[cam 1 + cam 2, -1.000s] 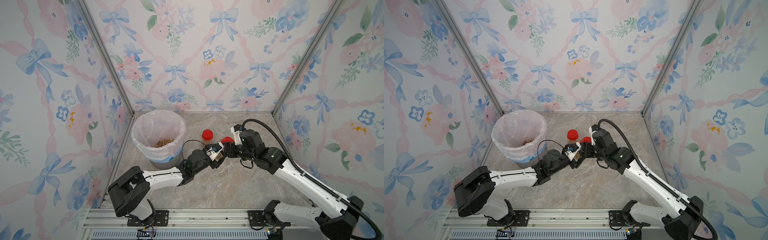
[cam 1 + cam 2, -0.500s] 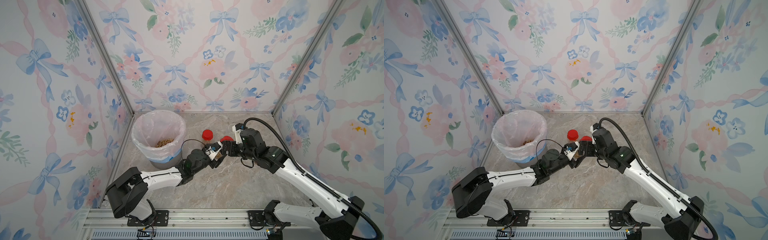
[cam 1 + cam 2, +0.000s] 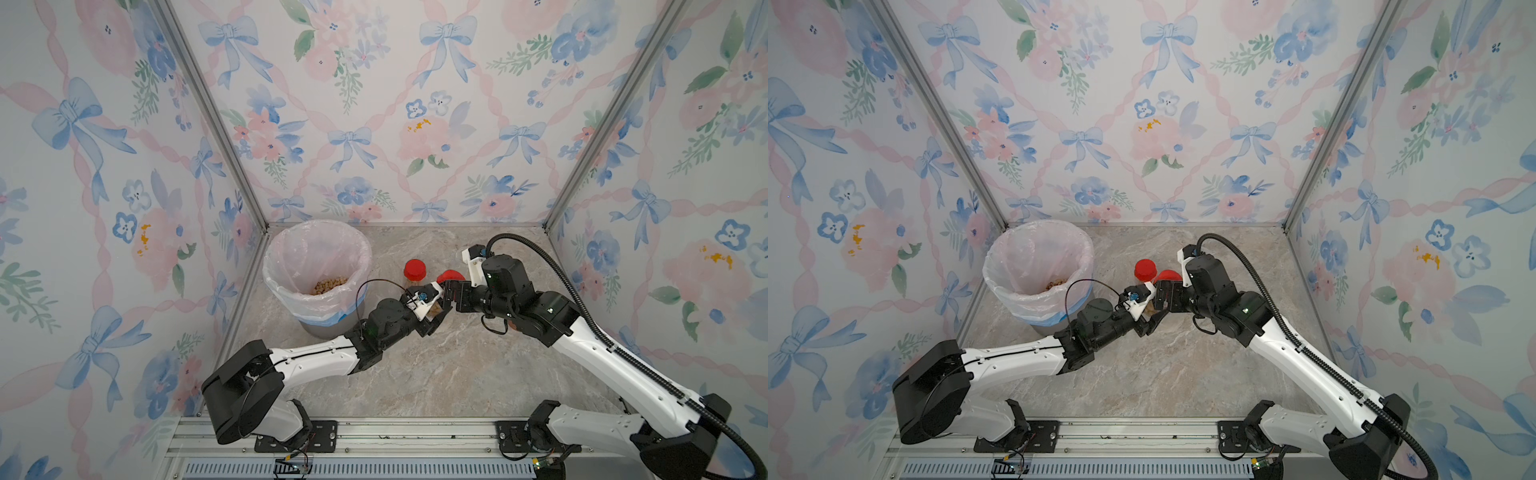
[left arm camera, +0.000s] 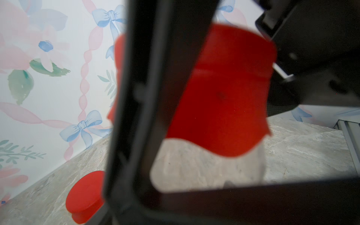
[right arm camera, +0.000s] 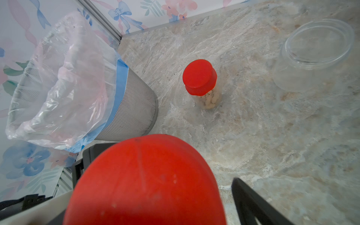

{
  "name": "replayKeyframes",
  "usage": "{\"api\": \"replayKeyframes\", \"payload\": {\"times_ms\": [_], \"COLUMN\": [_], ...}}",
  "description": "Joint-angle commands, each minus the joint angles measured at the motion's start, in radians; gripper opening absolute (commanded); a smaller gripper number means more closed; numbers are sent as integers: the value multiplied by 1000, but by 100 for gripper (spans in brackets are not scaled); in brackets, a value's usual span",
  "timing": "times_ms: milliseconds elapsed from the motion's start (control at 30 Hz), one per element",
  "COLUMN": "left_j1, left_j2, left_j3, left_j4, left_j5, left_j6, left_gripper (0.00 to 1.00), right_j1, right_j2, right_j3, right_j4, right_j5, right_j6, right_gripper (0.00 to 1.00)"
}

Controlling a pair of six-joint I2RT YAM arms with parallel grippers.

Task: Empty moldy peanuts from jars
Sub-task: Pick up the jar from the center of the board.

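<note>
**A:** Where is the left gripper (image 3: 436, 309)?

**B:** Above the middle of the worktop (image 3: 415, 374). Its fingers (image 4: 136, 97) are clamped on the clear body of a jar (image 4: 204, 167), just below the red lid (image 4: 224, 87).

**A:** And the right gripper (image 3: 448, 296)?

**B:** It meets that jar from the side of the right edge. Its fingers (image 5: 245, 198) stand wide apart, one on either side of the lid. A strip of worktop shows between the lid and one of them, so nothing is pinched.

**A:** Is the lid on?

**B:** Yes, in the left wrist view it sits on the jar's neck. I cannot tell whether it is screwed tight.

**A:** The peanuts (image 3: 330, 286)?

**B:** A small heap lies at the bottom of the bin (image 3: 291, 257), which stands in the far left corner. More show through the held jar's wall in both top views.

**A:** Other jars?

**B:** A second jar (image 5: 200, 78), red-lidded and holding pale nuts, stands upright between the bin and the grippers, toward the far edge. A wide jar (image 5: 311, 58), mouth open upward, stands nearer the far right corner, well apart from the bin.
</note>
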Motion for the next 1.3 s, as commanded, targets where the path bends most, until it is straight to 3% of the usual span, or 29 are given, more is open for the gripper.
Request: {"api": "replayKeyframes", "payload": {"times_ms": [0,467,667,833,967,1267], "left_j1": [9,17,16,17,10,-22], "left_j2": [-25,-32,-37,-56,-58,-46], "left_j3": [-46,-49,-49,-40,-36,-27], "left_j4": [-35,-35,-39,-56,-59,-57], "left_j5": [8,-14,-40,-122,-193,-282], "left_j6": [26,27,38,66,99,164], "left_gripper": [37,37,37,37,37,36], "right_j1": [-5,-40,-108,-210,-279,-282], "right_j2": [-33,-99,-129,-130,-104,-26], "right_j3": [66,39,62,129,164,259], "right_j4": [-15,-74,-85,-215,-305,-375], "right_j5": [-87,-157,-204,-291,-383,-448], "right_j6": [-33,-67,-20,60,132,188], "right_gripper": [100,98,98,100,93,86]}}
